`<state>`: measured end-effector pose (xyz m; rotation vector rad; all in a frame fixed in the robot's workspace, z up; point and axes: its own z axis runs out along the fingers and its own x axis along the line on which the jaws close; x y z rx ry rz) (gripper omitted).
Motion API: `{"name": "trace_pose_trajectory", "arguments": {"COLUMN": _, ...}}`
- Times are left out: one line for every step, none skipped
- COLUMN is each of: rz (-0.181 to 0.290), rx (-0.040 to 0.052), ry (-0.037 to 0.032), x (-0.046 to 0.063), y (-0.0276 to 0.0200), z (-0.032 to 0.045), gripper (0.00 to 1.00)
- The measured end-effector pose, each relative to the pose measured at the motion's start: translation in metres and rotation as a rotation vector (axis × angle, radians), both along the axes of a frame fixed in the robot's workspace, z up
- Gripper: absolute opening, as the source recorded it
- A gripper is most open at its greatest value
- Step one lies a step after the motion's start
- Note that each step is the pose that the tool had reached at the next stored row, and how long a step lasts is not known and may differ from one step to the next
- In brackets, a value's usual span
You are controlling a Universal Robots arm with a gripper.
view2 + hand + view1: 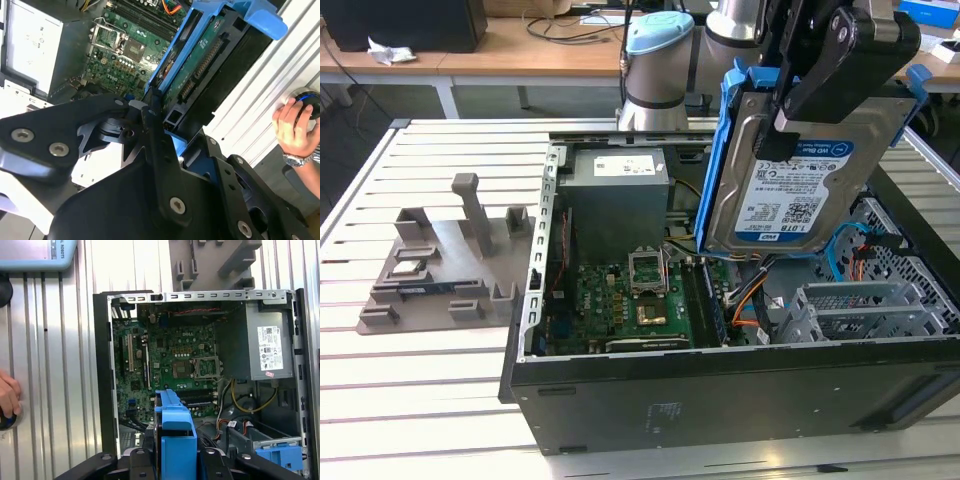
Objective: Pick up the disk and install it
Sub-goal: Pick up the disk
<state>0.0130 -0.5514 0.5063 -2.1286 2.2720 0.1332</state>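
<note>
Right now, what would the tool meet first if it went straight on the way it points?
Likely the cables beside the motherboard, with the held disk touching them first; depth is unclear.

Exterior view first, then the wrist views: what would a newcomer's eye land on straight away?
The disk, in its blue frame, hangs nearly upright in the gripper above the open computer case, towards the exterior view's right. Below it lie the green circuit board and the grey power-supply box. In the second wrist view, a person's hand rests on a round object.
</note>
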Motion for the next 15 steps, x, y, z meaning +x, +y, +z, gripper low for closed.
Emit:
{"name": "trace_pose_trajectory", "arguments": {"rz": 0.000, "rx": 0.0000, "ry": 0.0000, "x": 0.000, "y": 0.0000, "z": 0.0000, "gripper": 0.37}}
{"name": "trace_pose_trajectory", "arguments": {"rz": 0.000, "rx": 0.0001, "ry": 0.0000, "x": 0.000, "y": 0.0000, "z": 0.0000, "gripper": 0.37}}
{"name": "trace_pose_trajectory", "arguments": {"rz": 0.000, "rx": 0.0000, "ry": 0.0000, "x": 0.000, "y": 0.0000, "z": 0.0000, "gripper": 0.37}}
{"name": "trace_pose_trajectory", "arguments": {"rz": 0.000, "rx": 0.0000, "ry": 0.0000, "x": 0.000, "y": 0.0000, "z": 0.0000, "gripper": 0.37}}
{"name": "trace_pose_trajectory", "arguments": {"rz": 0.000, "rx": 0.0000, "ry": 0.0000, "x": 0.000, "y": 0.0000, "z": 0.0000, "gripper": 0.37}}
{"name": "trace_pose_trajectory", "arguments": {"rz": 0.000, "rx": 0.0000, "ry": 0.0001, "x": 0.000, "y": 0.0000, "z": 0.0000, "gripper": 0.37}}
{"name": "trace_pose_trajectory", "arguments": {"rz": 0.000, "rx": 0.0002, "ry": 0.0002, "x": 0.003, "y": 0.0000, "z": -0.0002, "gripper": 0.37}}
{"name": "trace_pose_trajectory", "arguments": {"rz": 0.000, "rx": 0.0001, "ry": 0.0007, "x": 0.006, "y": 0.0000, "z": -0.0003, "gripper": 0.37}}
{"name": "trace_pose_trajectory", "arguments": {"rz": 0.000, "rx": 0.0001, "ry": 0.0022, "x": 0.011, "y": 0.0000, "z": -0.0006, "gripper": 0.37}}
{"name": "trace_pose_trajectory", "arguments": {"rz": 0.000, "rx": 0.0002, "ry": 0.0030, "x": 0.014, "y": 0.0000, "z": -0.0007, "gripper": 0.37}}
{"name": "trace_pose_trajectory", "arguments": {"rz": 0.000, "rx": 0.0001, "ry": 0.0037, "x": 0.017, "y": 0.0000, "z": -0.0009, "gripper": 0.37}}
{"name": "trace_pose_trajectory", "arguments": {"rz": 0.000, "rx": 0.0000, "ry": 0.0050, "x": 0.021, "y": 0.0000, "z": -0.0011, "gripper": 0.37}}
{"name": "trace_pose_trajectory", "arguments": {"rz": 0.000, "rx": 0.0001, "ry": 0.0057, "x": 0.024, "y": 0.0000, "z": -0.0013, "gripper": 0.37}}
{"name": "trace_pose_trajectory", "arguments": {"rz": 0.000, "rx": 0.0000, "ry": 0.0063, "x": 0.027, "y": 0.0000, "z": -0.0015, "gripper": 0.37}}
{"name": "trace_pose_trajectory", "arguments": {"rz": 0.000, "rx": 0.0000, "ry": 0.0065, "x": 0.029, "y": 0.0000, "z": -0.0016, "gripper": 0.37}}
